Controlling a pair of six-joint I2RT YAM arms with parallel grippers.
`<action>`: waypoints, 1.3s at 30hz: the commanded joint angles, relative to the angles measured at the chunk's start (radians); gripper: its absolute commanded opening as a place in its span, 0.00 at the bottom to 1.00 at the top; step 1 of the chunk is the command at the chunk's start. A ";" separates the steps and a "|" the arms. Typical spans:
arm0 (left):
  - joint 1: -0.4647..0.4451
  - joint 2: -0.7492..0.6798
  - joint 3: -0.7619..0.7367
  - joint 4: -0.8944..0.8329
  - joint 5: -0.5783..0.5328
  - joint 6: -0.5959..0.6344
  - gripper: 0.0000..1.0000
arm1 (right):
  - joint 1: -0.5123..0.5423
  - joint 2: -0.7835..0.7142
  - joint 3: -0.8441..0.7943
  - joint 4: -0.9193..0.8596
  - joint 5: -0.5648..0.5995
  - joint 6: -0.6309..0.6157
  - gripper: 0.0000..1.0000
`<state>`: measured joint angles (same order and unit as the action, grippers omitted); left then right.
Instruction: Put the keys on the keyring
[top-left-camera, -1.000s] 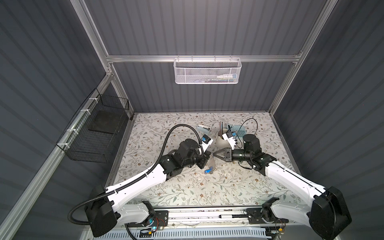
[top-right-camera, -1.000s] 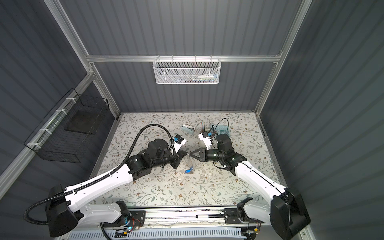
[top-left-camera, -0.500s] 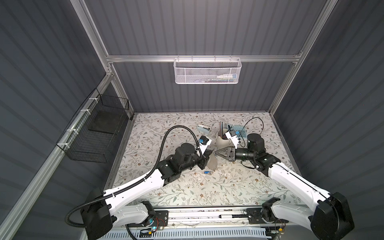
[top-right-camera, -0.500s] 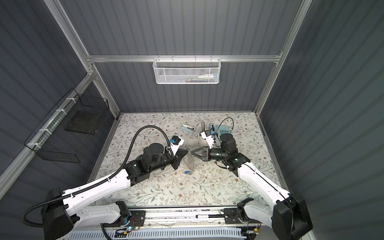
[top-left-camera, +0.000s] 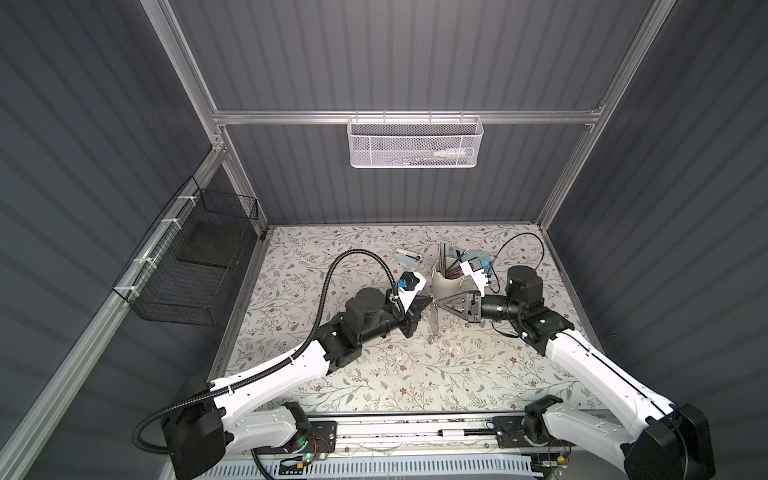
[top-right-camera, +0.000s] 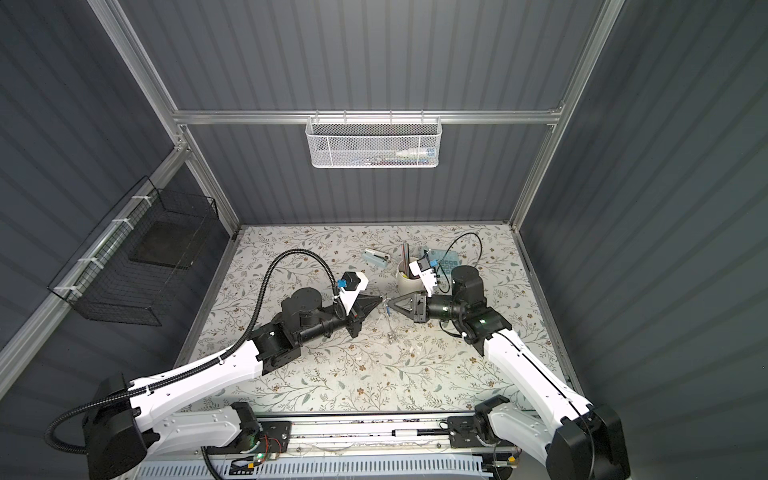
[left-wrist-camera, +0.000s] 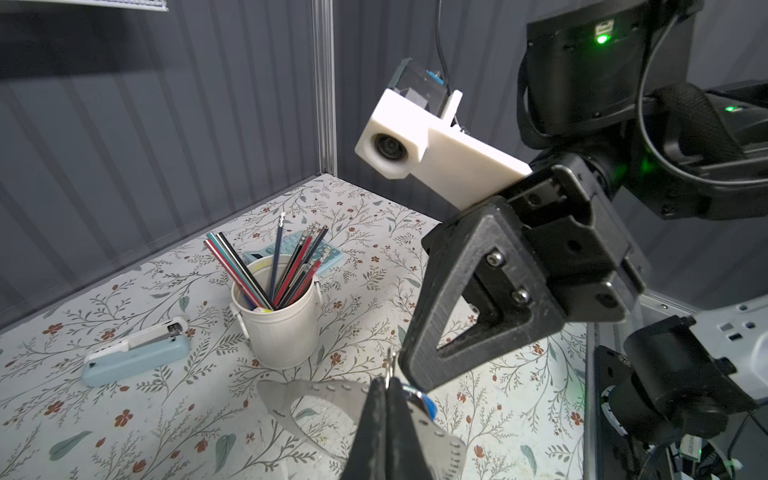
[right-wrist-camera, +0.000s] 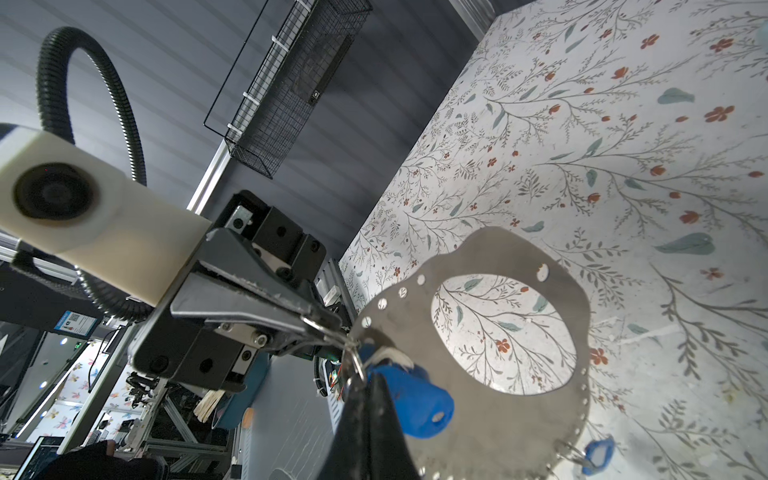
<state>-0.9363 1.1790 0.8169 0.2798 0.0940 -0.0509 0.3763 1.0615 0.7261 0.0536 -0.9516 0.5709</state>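
I see both arms meeting mid-table, tips almost touching, lifted above the floral table (top-left-camera: 374, 365). The left gripper (right-wrist-camera: 328, 322) is clamped tight on the rim of the keyring (right-wrist-camera: 494, 251). The keyring hangs in the air between the two tips, tilted, with the table pattern showing through its open centre.

The right gripper (left-wrist-camera: 410, 373) is closed too, pinching at the small wire ring of the blue-tagged key (right-wrist-camera: 417, 401), right against the keyring's dotted rim and beside the left tips. I can't tell whether that wire ring passes through the rim.

A second key (right-wrist-camera: 597, 455) dangles from the keyring's opposite edge. A white cup (left-wrist-camera: 282, 332) of pencils stands just behind the grippers, with a pale blue stapler (left-wrist-camera: 133, 355) near it and a teal calculator (left-wrist-camera: 332, 255) behind it. In both top views the keyring shows only as a thin edge-on sliver.
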 joint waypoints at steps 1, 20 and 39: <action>0.005 -0.023 0.019 0.207 0.033 0.013 0.00 | -0.001 -0.001 -0.002 -0.100 -0.035 -0.030 0.03; 0.014 0.000 -0.037 0.287 0.091 -0.078 0.00 | -0.135 -0.140 -0.020 -0.065 0.038 -0.021 0.44; 0.168 0.101 -0.003 0.523 0.493 -0.339 0.00 | -0.152 -0.134 -0.047 0.474 -0.023 0.103 0.54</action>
<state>-0.7776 1.2640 0.7822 0.6868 0.5041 -0.3328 0.2173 0.9215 0.6388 0.4175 -0.9329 0.6312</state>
